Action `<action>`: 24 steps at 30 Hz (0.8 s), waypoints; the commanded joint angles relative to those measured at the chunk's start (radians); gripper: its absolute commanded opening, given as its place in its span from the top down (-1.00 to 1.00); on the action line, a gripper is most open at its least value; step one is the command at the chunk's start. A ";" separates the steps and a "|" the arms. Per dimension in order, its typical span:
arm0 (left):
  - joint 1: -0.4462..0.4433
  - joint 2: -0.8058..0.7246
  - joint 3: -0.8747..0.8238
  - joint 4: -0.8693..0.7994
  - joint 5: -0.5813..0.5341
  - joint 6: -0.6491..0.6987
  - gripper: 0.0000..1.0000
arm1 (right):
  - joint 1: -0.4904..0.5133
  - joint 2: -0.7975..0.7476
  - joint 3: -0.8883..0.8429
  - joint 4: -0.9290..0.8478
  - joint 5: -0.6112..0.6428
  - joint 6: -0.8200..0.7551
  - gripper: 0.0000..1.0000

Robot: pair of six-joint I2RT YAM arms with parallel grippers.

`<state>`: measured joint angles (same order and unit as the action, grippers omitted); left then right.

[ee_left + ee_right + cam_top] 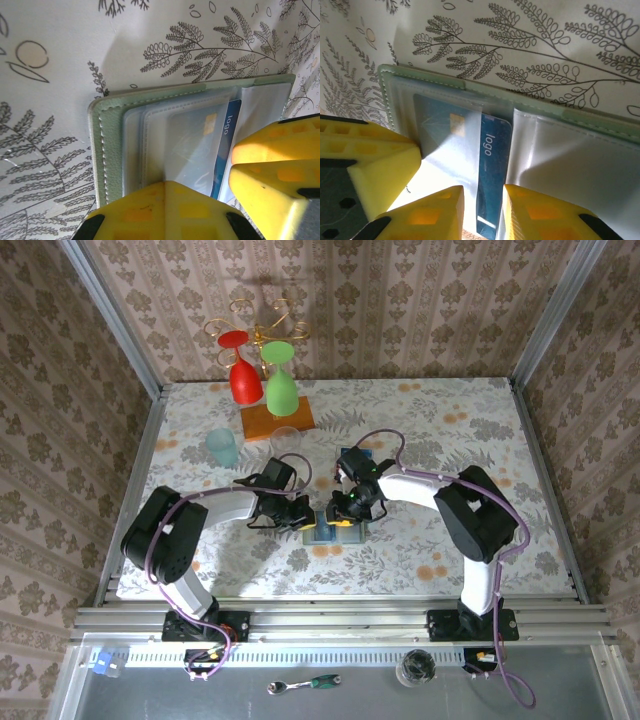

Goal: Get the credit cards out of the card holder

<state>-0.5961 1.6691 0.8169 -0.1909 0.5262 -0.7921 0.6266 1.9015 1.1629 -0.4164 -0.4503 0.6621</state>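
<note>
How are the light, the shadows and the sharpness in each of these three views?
Top external: even light, sharp, the glass rack throws a faint shadow on the back wall. Left wrist: the yellow fingers near the lens are soft, the card holder sharp. Right wrist: glare on the clear pocket, yet the blue card's word "logo" reads clearly.

From above, the left tool (306, 520) and right tool (345, 518) cover only the back part of the holder (322, 535); what it holds is too small to tell. At the right wrist the blue card (492, 170) runs off the bottom edge; whether it is gripped is unclear.
</note>
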 commanded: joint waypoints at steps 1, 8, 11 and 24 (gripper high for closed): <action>-0.008 0.011 -0.007 -0.023 -0.010 0.001 1.00 | -0.002 0.029 -0.018 0.008 -0.020 0.014 0.45; -0.008 0.026 -0.007 -0.028 -0.007 0.003 1.00 | -0.002 0.033 -0.030 0.047 -0.056 0.034 0.46; -0.008 0.032 -0.007 -0.028 -0.004 0.004 1.00 | -0.004 0.020 -0.036 0.068 -0.071 0.050 0.49; -0.008 0.036 -0.004 -0.039 -0.005 0.008 1.00 | -0.014 -0.056 -0.049 0.082 -0.092 0.077 0.61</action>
<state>-0.5968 1.6749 0.8169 -0.1894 0.5304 -0.7921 0.6144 1.8862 1.1221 -0.3462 -0.5064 0.7189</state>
